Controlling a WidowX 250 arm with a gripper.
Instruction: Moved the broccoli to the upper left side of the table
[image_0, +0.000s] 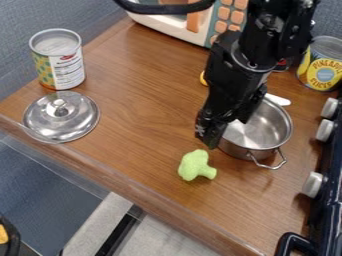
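The black gripper (228, 133) hangs over the left part of the metal pot, its fingers apart with nothing seen between them. Just below its nearer fingertip, the light green broccoli (195, 166) lies on the wooden table (143, 115), near the front edge and not touching the gripper. The broccoli is left of and in front of the pot.
A steel pot (266, 131) with a wire handle stands at right, partly behind the arm. At left are a metal lid (61, 116) and a tall can (58, 62). A toy microwave (200, 22), a pineapple can (322, 67) and a stove with knobs (312, 184) border the table.
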